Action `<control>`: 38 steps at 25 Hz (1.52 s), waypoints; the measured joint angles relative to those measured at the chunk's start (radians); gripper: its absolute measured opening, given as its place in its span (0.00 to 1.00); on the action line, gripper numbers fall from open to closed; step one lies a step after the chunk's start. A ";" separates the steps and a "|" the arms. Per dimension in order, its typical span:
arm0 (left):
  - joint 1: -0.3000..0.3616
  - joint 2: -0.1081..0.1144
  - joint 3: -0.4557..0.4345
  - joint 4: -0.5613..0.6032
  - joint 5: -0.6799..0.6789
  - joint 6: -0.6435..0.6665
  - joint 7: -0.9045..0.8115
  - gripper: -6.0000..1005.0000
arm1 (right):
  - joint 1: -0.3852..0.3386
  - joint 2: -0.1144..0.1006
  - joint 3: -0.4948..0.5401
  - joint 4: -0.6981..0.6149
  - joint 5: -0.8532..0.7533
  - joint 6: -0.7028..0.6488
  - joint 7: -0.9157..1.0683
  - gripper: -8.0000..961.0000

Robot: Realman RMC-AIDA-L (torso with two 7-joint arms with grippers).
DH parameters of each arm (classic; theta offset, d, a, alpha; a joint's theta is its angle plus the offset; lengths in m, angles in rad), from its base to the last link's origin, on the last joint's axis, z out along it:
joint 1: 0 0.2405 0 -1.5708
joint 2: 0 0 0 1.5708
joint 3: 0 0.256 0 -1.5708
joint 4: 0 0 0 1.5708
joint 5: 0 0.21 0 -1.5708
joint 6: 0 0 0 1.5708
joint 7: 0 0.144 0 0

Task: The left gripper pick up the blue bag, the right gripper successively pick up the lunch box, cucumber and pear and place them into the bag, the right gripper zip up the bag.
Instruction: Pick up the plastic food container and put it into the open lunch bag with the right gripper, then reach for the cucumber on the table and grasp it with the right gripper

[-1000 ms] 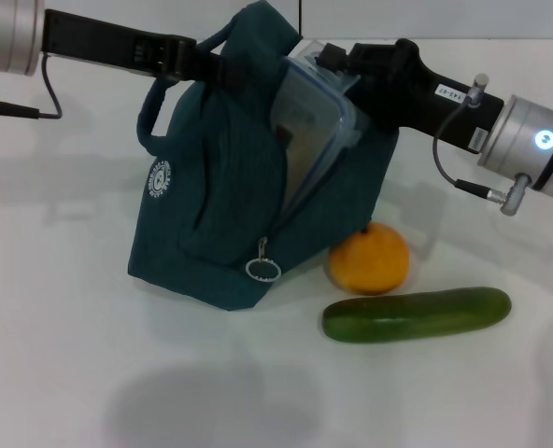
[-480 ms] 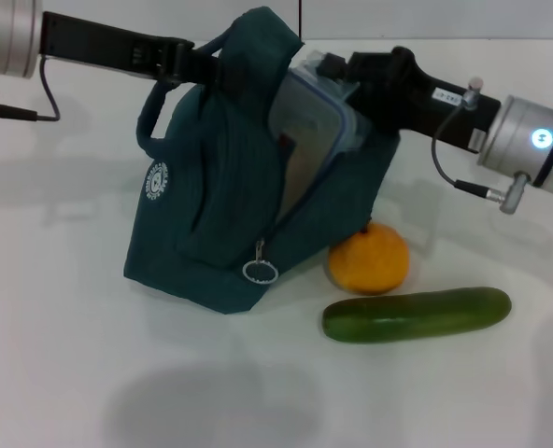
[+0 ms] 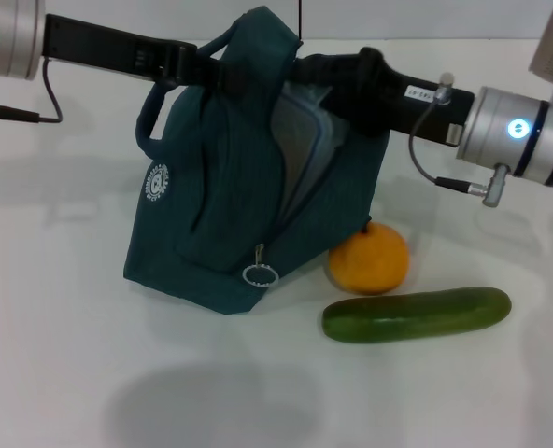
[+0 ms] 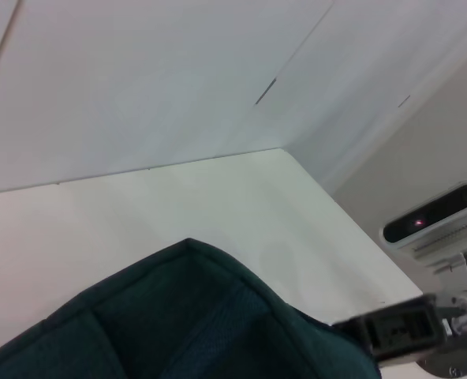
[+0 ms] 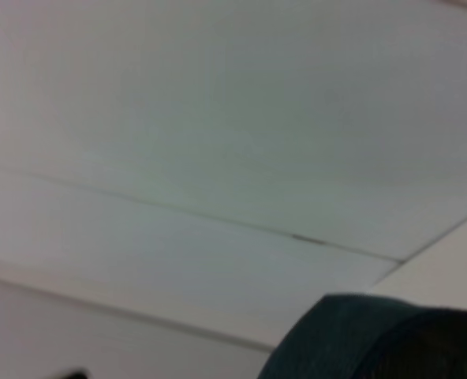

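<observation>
Left gripper (image 3: 206,67): clenched on the fabric at the top of the blue bag (image 3: 220,215), holding its upper edge up; arm reaches in from the left
Right gripper (image 3: 328,77): pushed into the bag's open mouth from the right; its tip is hidden by the fabric, so whether it grips anything cannot be told
Blue bag: stands on the white tabletop (image 3: 71,373), leaning, zipper open, ring pull hanging low at the front
Lunch box (image 3: 304,149): inside the bag; a broad part of its clear face shows through the opening
Pear (image 3: 368,259): on the tabletop, touching the bag's right lower side
Cucumber (image 3: 417,314): lies lengthwise just in front of the pear
</observation>
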 joint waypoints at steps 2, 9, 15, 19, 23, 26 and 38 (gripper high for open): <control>0.000 0.001 -0.001 0.000 0.000 0.001 0.000 0.06 | 0.009 0.000 -0.019 -0.002 0.000 0.007 0.000 0.11; -0.003 0.006 0.000 0.000 0.000 0.001 0.000 0.06 | 0.025 0.000 -0.074 -0.032 0.000 0.049 0.001 0.11; -0.007 0.008 0.000 0.000 -0.002 0.002 -0.006 0.06 | 0.031 0.000 -0.126 -0.076 0.001 0.102 -0.001 0.11; -0.008 0.008 0.000 0.000 -0.010 0.003 -0.010 0.06 | 0.038 0.000 -0.169 -0.107 0.004 0.132 -0.001 0.11; -0.009 0.010 -0.003 -0.001 -0.011 0.000 -0.007 0.06 | 0.046 0.000 -0.176 -0.127 0.004 0.140 -0.003 0.11; -0.012 0.010 -0.004 -0.014 -0.007 -0.008 0.004 0.06 | 0.049 0.000 -0.177 -0.139 0.003 0.141 -0.003 0.12; -0.021 0.031 -0.005 -0.055 -0.004 -0.034 0.031 0.06 | 0.052 0.000 -0.216 -0.162 0.009 0.158 -0.004 0.16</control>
